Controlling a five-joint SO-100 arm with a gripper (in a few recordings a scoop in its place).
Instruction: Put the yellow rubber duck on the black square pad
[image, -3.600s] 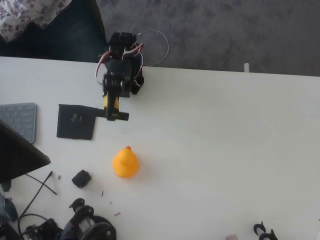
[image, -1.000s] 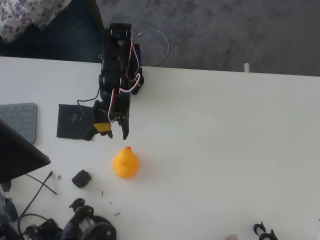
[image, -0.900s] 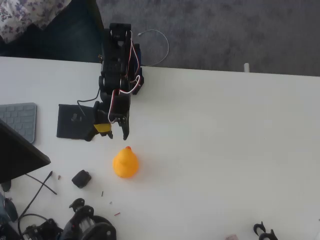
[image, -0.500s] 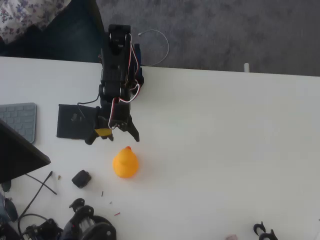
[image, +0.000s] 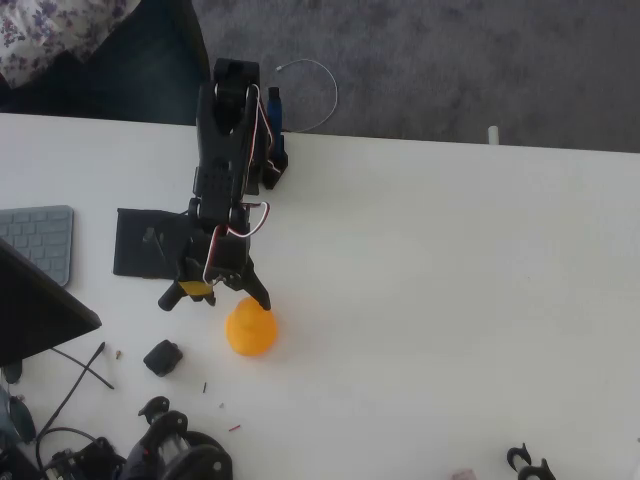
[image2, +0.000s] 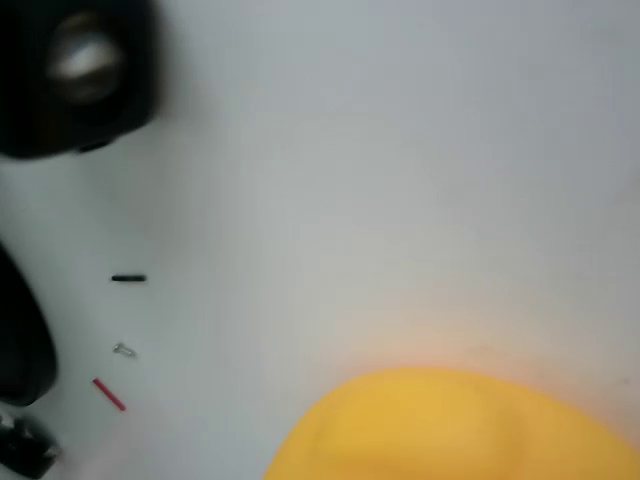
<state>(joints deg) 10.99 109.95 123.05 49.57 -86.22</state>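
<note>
Just below and right of the black square pad, the yellow rubber duck sits on the table, ungrasped. I have the gripper spread wide just above it; grasp and carry remain.

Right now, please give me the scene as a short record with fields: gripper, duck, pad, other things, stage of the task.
gripper: open, fingers spread just above the duck in the overhead view, holding nothing
duck: yellow rubber duck on the white table, its top end partly under one finger
pad: black square pad, left of the arm, nothing resting on it
other things: grey keyboard at the left edge; small black lump left of the duck
stage: duck not yet grasped
</note>
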